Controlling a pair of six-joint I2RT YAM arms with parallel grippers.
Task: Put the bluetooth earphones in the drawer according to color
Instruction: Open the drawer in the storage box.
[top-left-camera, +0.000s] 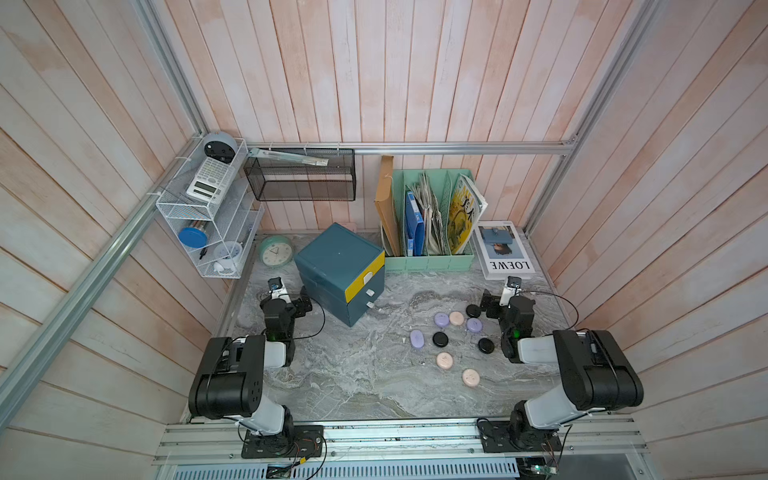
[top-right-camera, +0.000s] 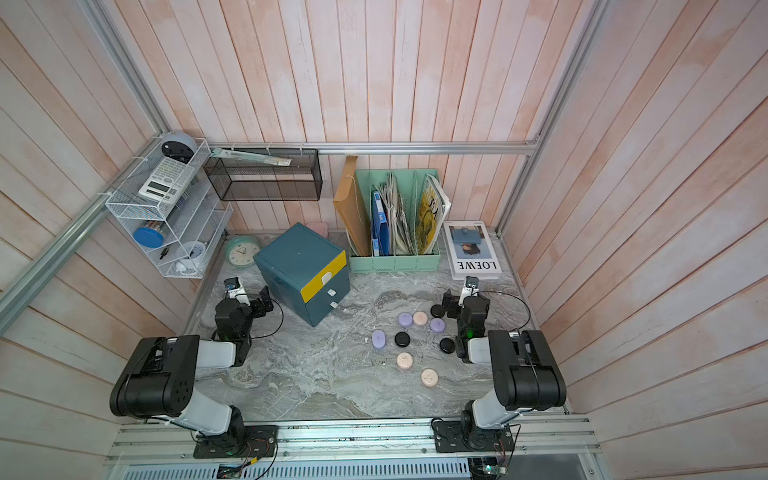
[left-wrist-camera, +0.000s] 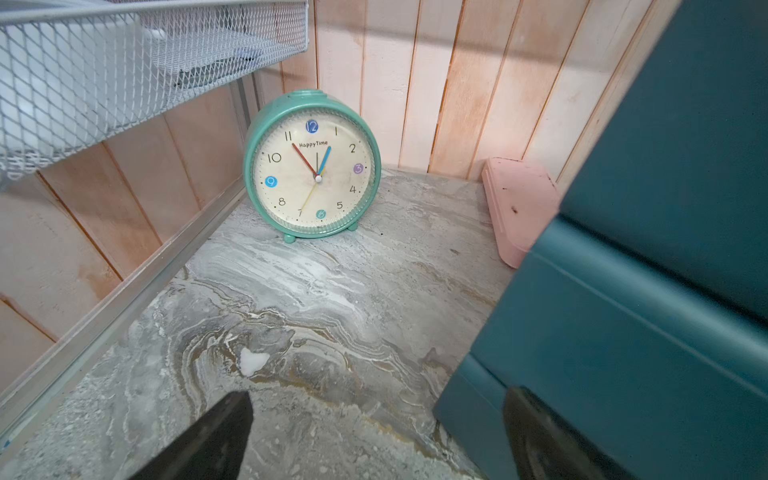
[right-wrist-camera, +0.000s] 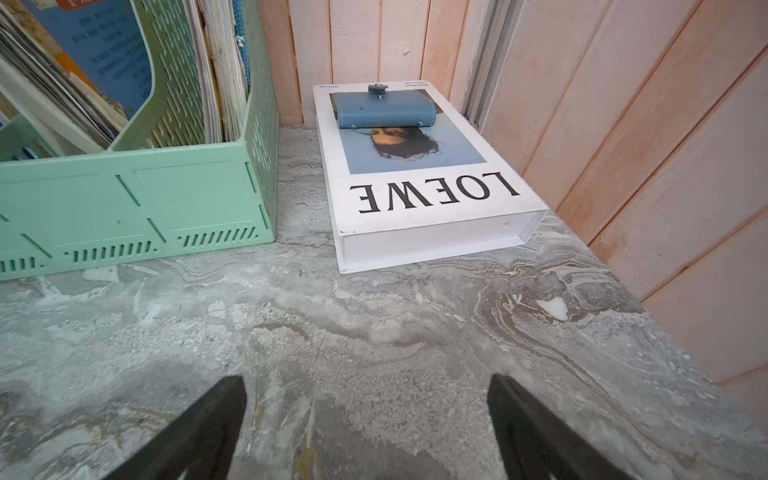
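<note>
Scanning from my left: a white wire shelf hangs on the side wall. A mint clock stands upright on the tabletop below it, in the back corner.

Left pincer sits low over bare tabletop, jaws wide apart with nothing between them. It is close beside the drawer; from the wrist view I cannot tell whether the nearer finger touches its teal side wall.

The drawer stands angled, left of centre. Its yellow front is on top with two teal fronts under it, and all three look pushed in. A mint file rack stands behind and to its right, against the back wall.

The bluetooth earphones lie loose on the tabletop right of the drawer, well apart from it, none inside. I count nine:
- three lilac cases
- three black cases
- three pink cases, two of them nearest my edge of the tabletop

Right pincer is low, jaws spread and empty. In both top views it is near the rearmost black case. It faces the white LOEWE book, which lies flat in the far right corner.
</note>
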